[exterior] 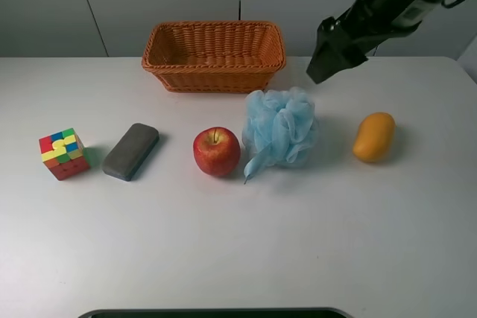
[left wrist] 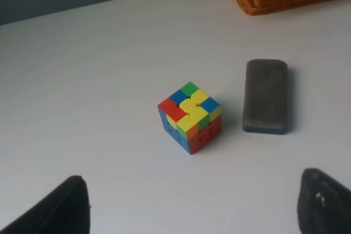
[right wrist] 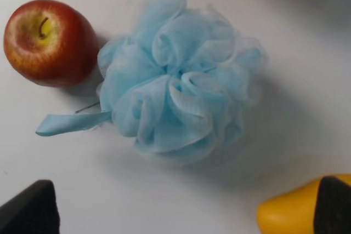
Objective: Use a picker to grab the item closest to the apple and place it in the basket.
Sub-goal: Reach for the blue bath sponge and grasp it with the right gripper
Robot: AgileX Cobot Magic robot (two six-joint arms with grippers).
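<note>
A red apple point(exterior: 217, 151) sits mid-table. A light blue bath pouf point(exterior: 280, 128) lies right beside it, almost touching; both also show in the right wrist view, the apple point(right wrist: 49, 42) and the pouf point(right wrist: 178, 80). The orange wicker basket point(exterior: 214, 65) stands behind them, nothing visible inside it. My right gripper point(exterior: 333, 50) hangs above the table behind and right of the pouf, open and empty; its fingertips point(right wrist: 30, 209) stand wide apart. My left gripper point(left wrist: 192, 206) is open and empty, out of the exterior high view.
A yellow-orange mango point(exterior: 374, 136) lies right of the pouf. A grey eraser block point(exterior: 131, 150) and a multicoloured puzzle cube point(exterior: 62, 153) lie left of the apple; the left wrist view shows the cube point(left wrist: 190, 116) and the block point(left wrist: 266, 96).
</note>
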